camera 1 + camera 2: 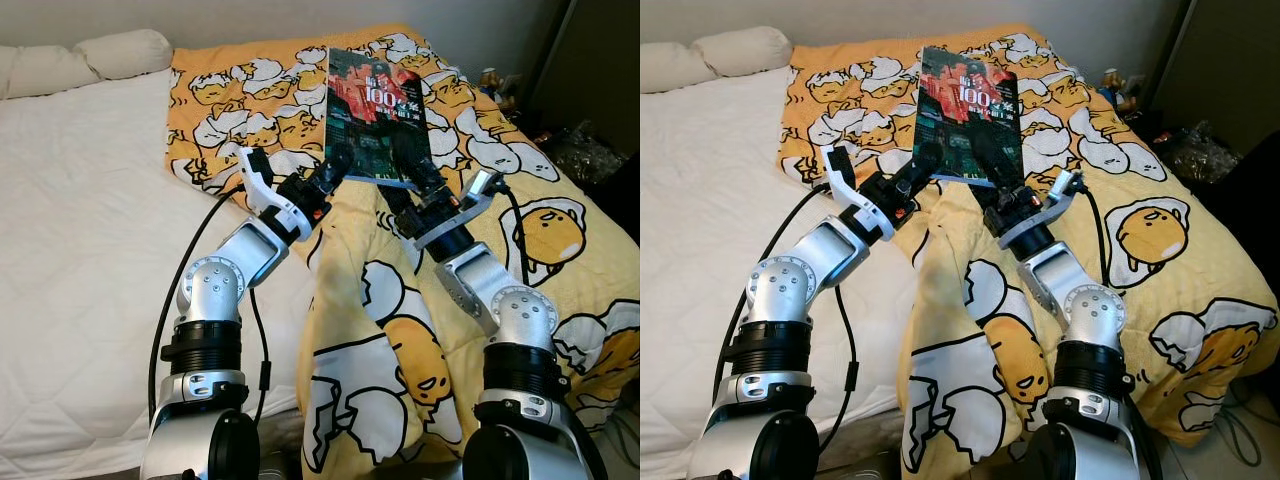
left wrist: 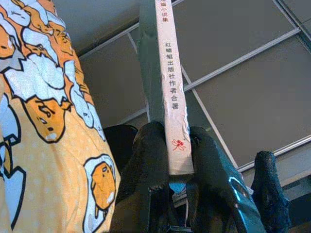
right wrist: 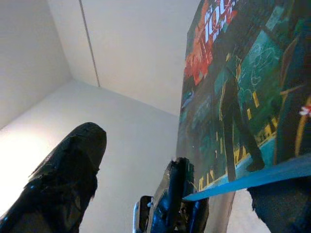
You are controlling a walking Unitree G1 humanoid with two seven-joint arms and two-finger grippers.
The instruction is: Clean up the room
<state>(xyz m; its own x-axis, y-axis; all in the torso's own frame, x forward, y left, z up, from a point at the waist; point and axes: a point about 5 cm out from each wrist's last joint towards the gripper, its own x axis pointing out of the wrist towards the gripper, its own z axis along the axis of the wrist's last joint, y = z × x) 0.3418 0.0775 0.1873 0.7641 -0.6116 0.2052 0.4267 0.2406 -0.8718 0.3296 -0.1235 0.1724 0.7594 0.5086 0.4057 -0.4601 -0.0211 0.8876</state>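
- Teal and red artwork is showing on the cover of a book (image 1: 373, 115), which is being held upright above the bed (image 1: 90, 230), over an orange-yellow blanket (image 1: 520, 220) printed with egg characters.
- The book's lower left corner is being pinched by the left gripper (image 1: 338, 165); in the left wrist view its two black fingers (image 2: 146, 165) are pressed against either side of the pale spine, which is printed with Chinese characters.
- The lower right edge of the book is being met by the right gripper (image 1: 412, 160); in the right wrist view its fingers (image 3: 68, 170) are spread wide, with one standing well clear of the cover, so a firm grip cannot be confirmed there.
- Both silver arms are being raised from below, with black cables trailing from them.
- The white mattress cover is being left bare on the robot's left, with a pillow (image 1: 120, 52) lying near the wall.
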